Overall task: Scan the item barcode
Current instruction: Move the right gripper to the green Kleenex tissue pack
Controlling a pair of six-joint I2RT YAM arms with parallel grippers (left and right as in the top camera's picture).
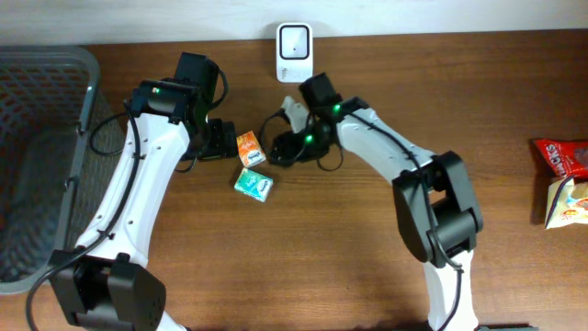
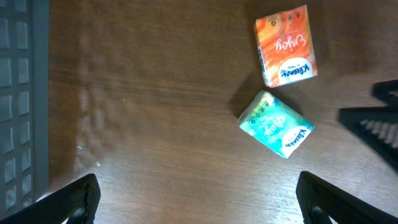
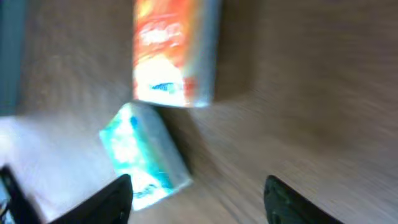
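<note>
Tissue packs: orange pack [image 1: 250, 148] and teal pack [image 1: 254, 184] lie flat on table [image 1: 367, 257], just beside each other, between both arms' fingers. Left gripper [image 2: 198, 186]: jaws spread wide, empty, packs ahead of its fingertips. Right gripper [image 3: 199, 190]: jaws apart, empty, packs close ahead.

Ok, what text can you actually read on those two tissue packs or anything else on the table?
"Kleenex": oval logo on the orange plastic-wrapped tissue pack.
"Kleenex": oval logo on the teal plastic-wrapped tissue pack.
Script word across the orange pack: "Enjoy".
Lettering on the red snack bag at the table's right edge: too small.
Right wrist view: everything too blurred.
</note>
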